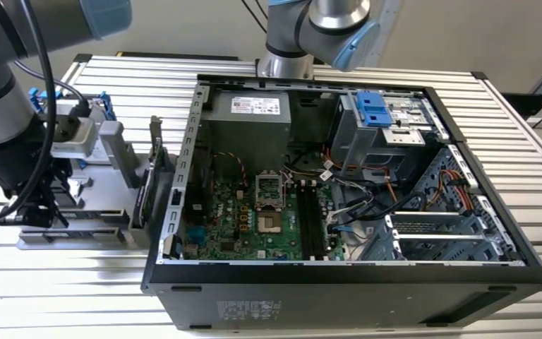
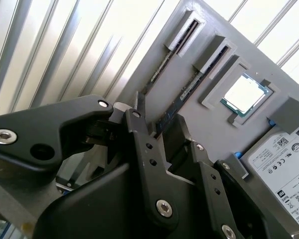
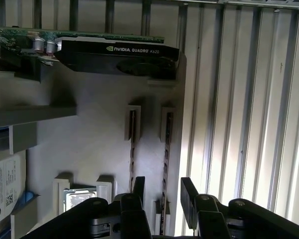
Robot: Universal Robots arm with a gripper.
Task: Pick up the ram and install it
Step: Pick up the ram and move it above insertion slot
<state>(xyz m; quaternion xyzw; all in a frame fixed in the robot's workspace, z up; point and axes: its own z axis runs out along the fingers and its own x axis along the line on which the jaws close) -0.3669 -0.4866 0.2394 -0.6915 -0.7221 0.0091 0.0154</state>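
Over the tray (image 3: pixel 89 124), the empty tool (image 3: pixel 164 191) gapes above the ram (image 3: pixel 167 149); exterior view shows the case (image 1: pixel 346 274).

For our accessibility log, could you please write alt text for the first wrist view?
The open gripper straddles a ram stick standing on edge in a grey tray. A second stick, a graphics card and a hard drive sit nearby.

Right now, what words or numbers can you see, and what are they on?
Black graphics card: white lettering, a brand and model name, not quoted here.
Silver hard drive's white label: print too small to read.
Grey power supply's white sticker: too small to read.
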